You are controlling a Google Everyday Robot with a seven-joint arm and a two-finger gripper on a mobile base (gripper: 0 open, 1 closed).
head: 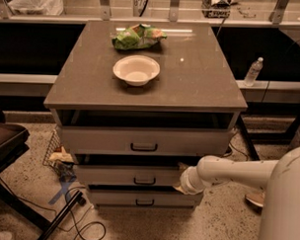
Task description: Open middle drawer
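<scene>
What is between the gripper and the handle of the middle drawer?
Only bare drawer front, in the camera view. The gripper is at the right end of the middle drawer; the handle is at its centre.

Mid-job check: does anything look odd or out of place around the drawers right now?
Yes. The top drawer is shut, with a dark gap under the countertop, but the gripper sits at the right end of the middle drawer, away from its centre handle. Nothing looks spilled or damaged.
</scene>
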